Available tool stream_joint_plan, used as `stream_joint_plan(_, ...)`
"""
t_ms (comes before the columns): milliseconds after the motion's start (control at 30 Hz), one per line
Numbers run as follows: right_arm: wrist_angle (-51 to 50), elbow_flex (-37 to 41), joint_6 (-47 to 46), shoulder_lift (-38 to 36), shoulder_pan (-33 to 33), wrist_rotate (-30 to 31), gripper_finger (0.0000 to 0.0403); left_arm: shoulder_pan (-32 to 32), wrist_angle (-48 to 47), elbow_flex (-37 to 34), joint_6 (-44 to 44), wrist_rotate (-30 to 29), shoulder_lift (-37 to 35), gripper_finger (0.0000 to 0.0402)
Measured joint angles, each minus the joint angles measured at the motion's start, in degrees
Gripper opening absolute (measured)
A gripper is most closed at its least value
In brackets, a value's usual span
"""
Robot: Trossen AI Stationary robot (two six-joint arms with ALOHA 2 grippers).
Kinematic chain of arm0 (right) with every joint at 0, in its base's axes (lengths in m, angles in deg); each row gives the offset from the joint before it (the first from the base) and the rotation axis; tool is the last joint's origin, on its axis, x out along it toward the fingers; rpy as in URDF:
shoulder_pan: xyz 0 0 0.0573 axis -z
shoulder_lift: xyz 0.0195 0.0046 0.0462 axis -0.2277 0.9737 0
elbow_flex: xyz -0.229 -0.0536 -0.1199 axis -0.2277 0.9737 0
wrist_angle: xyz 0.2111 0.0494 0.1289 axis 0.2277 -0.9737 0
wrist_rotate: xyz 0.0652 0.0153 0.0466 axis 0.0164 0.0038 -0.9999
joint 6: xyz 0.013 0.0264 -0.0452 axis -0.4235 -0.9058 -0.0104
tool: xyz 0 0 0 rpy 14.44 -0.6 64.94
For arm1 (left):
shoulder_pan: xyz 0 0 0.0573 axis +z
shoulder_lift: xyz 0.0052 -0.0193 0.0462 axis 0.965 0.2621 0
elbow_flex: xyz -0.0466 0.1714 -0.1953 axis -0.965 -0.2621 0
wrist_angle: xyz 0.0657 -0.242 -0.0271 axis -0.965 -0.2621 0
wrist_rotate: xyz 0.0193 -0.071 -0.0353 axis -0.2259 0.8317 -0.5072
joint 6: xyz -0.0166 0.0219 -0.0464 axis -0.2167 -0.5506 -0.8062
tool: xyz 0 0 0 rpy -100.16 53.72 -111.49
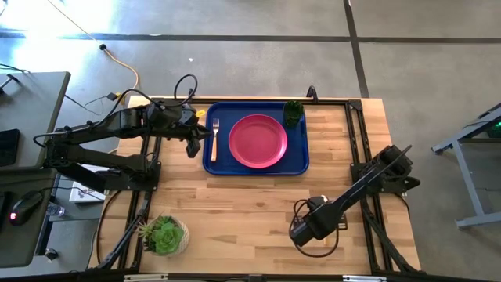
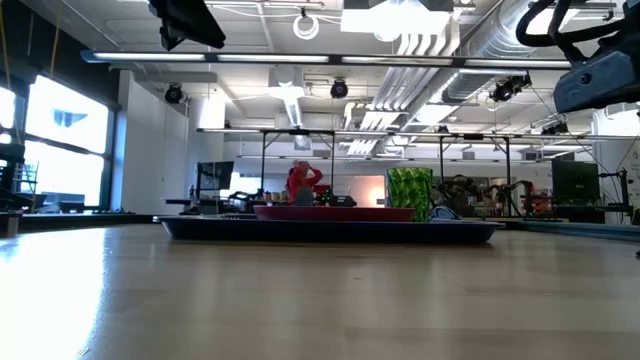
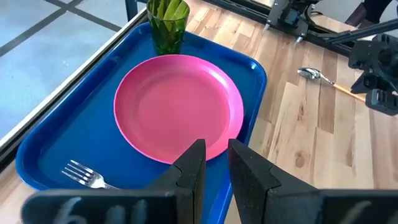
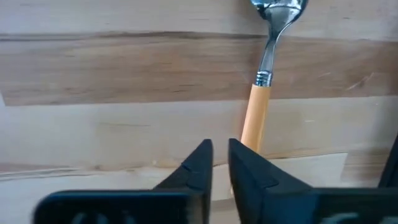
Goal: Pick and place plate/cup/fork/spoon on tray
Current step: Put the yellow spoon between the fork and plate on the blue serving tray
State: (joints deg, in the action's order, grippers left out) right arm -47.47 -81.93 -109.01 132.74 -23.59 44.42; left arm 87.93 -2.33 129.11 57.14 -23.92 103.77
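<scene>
Spoon point(image 4: 268, 68) lay flat on the bare wooden worktop point(image 1: 235, 211), outside the tray point(image 1: 256, 168), its silver bowl pointing away from the right claw point(image 4: 221, 165) and its orange-tan handle running back toward that claw's fingers. In the right wrist view the handle's end passed just behind one dark fingertip; the two fingers stood close together with only a narrow gap, and nothing sat between them, so the right claw was not grasping the spoon. Whether it was released or clenched I cannot tell. From above, this arm reached over the near right part of the worktop, well apart from the tray.

Blue tray sat at the far middle of the worktop. On it the pink-red plate point(image 1: 257, 141) rested in the centre, the fork point(image 1: 214, 139) lay along the tray's left side beside the plate, tines toward the far edge, and the dark-green cup point(image 1: 293, 113) stood upright in the far right corner, just beside the plate's rim.

Left claw point(image 3: 216, 165) hung at the tray's left edge, near the fork, its fingers a slim gap apart and holding nothing. A potted succulent point(image 1: 163, 236) stood at the near left of the worktop, well away from everything else
</scene>
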Motion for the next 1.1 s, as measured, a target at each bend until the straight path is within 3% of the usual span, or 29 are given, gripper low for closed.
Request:
stream_joint_plan(200, -2.18, 0.00, -0.77, 0.79, -0.40, 0.32, 0.0106, 0.00, -0.02, 0.00, 0.76, 0.01, 0.00, 0.0060)
stream_joint_plan(367, -2.50, 0.00, -0.44, 2.37, -1.13, 0.17, 0.0133, 0.01, -0.06, 0.00, 0.75, 0.00, -0.02, 0.0060)
stream_joint_plan(667, -4.11, 0.14, -1.76, 4.16, -2.17, -1.10, 0.0134, 0.00, -0.07, 0.00, 0.13, 0.01, -0.02, 0.0060)
stream_joint_plan(1100, 3.94, 5.59, -3.33, 3.90, -3.77, -2.35, 0.0133, 0.01, -0.04, 0.00, 0.08, 0.01, -0.02, 0.0060)
